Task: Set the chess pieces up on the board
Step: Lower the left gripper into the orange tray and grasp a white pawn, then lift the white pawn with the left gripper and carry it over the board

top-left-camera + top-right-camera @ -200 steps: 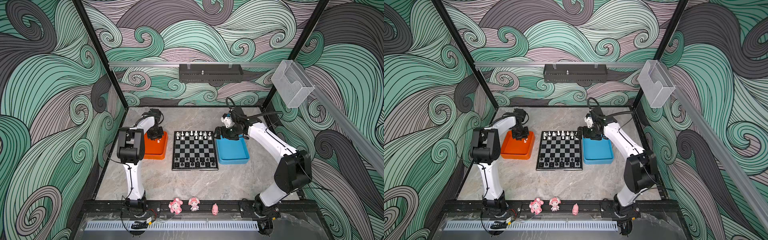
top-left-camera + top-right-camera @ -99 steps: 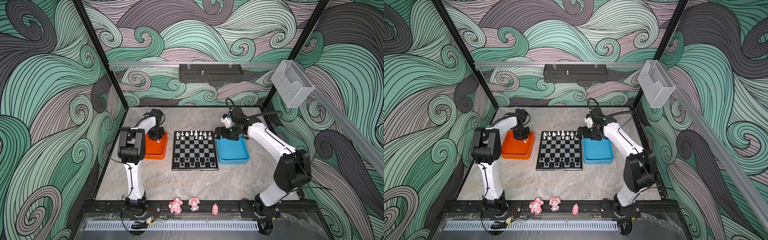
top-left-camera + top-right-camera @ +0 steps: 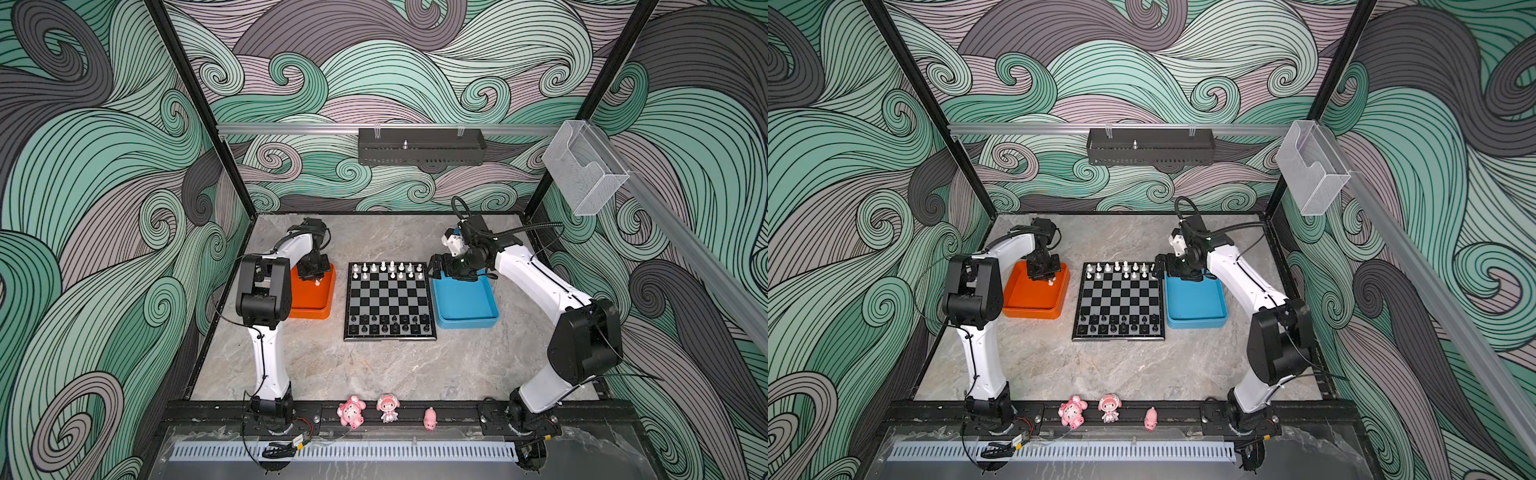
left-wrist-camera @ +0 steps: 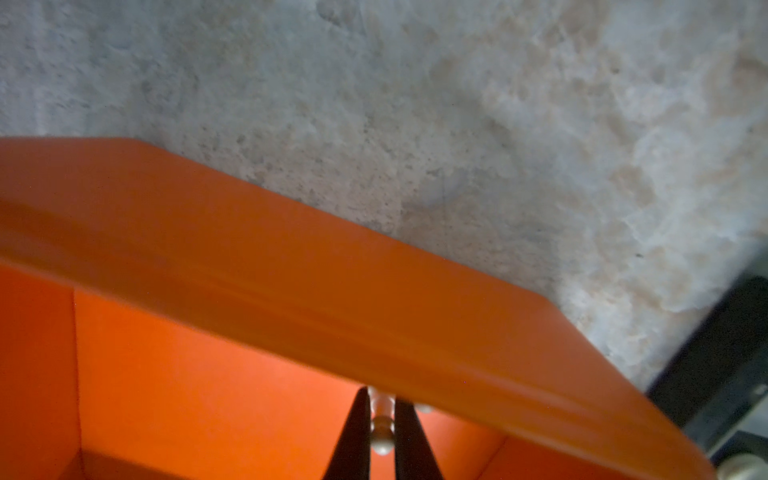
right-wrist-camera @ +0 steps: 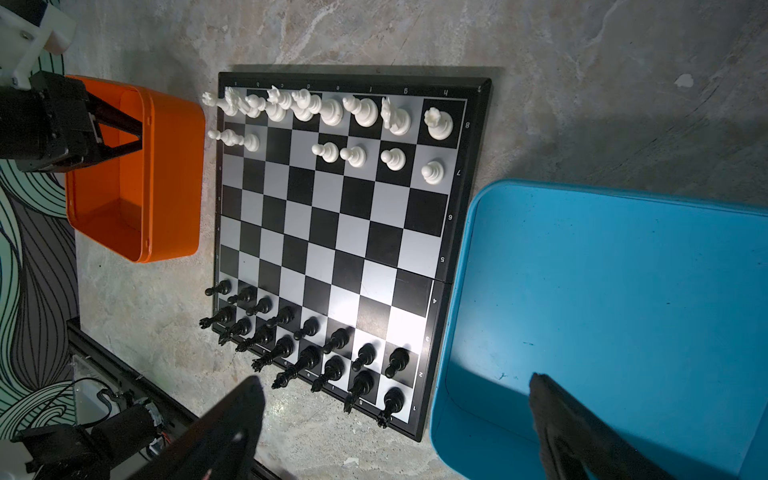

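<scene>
Your left claw [image 4: 381, 401] is clamped on a white pawn [image 4: 382, 434] inside the orange tray [image 3: 309, 313]. The board [image 3: 390, 337] lies beside it, white chess pieces [image 3: 390, 268] far, black chess pieces [image 3: 388, 325] near. Your right claw [image 3: 434, 271] gapes wide above the blue tray [image 3: 469, 323].

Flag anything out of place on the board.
Nothing is toppled or spilled. The white pawn row on the board has two bare squares side by side; the left tool grips a white pawn inside the orange tray.
</scene>
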Controlling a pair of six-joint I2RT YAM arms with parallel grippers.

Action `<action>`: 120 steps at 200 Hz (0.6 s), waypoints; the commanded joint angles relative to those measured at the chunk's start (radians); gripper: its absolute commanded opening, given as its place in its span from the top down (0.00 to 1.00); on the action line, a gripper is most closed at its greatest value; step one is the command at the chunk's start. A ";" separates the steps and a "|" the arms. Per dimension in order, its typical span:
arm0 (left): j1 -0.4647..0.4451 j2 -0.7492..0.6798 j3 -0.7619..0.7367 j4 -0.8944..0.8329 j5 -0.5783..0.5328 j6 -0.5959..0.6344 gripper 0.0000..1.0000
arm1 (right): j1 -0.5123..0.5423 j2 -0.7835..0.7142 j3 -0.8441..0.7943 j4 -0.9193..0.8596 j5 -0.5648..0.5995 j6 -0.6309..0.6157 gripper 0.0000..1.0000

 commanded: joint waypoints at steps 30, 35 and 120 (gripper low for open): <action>-0.006 -0.065 -0.006 -0.058 -0.017 0.020 0.88 | -0.005 0.001 -0.007 0.001 -0.010 -0.010 0.01; -0.006 -0.071 -0.007 -0.064 -0.017 0.024 0.88 | -0.004 -0.001 -0.007 0.002 -0.010 -0.011 0.01; -0.028 -0.180 0.007 -0.170 -0.009 0.060 0.87 | -0.004 -0.004 -0.005 0.001 -0.010 -0.010 0.01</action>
